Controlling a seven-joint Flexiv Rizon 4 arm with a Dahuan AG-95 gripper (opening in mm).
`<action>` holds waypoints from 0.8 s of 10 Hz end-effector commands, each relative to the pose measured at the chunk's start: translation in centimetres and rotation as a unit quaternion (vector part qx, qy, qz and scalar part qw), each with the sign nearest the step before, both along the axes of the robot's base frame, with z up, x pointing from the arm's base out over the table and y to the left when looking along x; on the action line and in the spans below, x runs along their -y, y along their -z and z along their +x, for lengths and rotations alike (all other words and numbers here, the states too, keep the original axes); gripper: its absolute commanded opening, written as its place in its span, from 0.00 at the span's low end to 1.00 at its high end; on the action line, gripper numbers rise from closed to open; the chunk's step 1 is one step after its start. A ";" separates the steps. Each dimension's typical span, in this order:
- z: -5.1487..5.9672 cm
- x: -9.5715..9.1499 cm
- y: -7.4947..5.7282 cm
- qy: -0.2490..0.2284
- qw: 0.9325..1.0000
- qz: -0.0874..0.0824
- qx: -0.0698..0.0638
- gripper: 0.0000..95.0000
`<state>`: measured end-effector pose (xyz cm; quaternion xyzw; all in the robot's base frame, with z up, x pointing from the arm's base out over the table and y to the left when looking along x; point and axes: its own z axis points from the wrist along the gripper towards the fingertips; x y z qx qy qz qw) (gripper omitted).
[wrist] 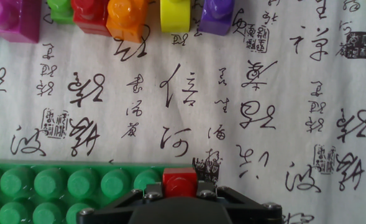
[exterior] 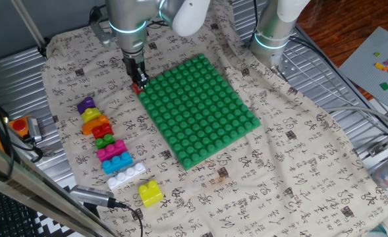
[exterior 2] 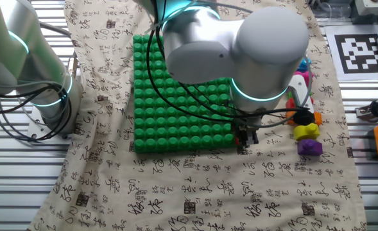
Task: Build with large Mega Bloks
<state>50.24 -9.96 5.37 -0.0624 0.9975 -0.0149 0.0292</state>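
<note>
Clearly, the pincer [wrist: 180, 194] grips a red block [wrist: 180, 182] beside the baseplate [wrist: 52, 186].

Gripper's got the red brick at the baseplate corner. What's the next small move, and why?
Probably shift slightly inward over the green baseplate, then press down. The gripper holds the red brick right at the plate's edge, partly over the cloth, so the studs may not line up yet.

Two fixed views look down from opposite sides, sharing the green baseplate [exterior: 199, 110]; hand view hangs close above cloth [wrist: 232, 112].
</note>
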 end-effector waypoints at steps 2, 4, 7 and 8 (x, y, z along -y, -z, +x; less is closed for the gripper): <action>-0.1 0.1 0.1 -0.003 1.000 0.003 -0.001 0.00; 0.0 0.0 -0.5 -0.004 1.000 0.002 -0.003 0.00; 0.0 -0.1 -1.7 -0.009 1.000 0.003 -0.008 0.20; 0.0 -0.1 -1.7 -0.011 1.000 0.002 -0.008 0.20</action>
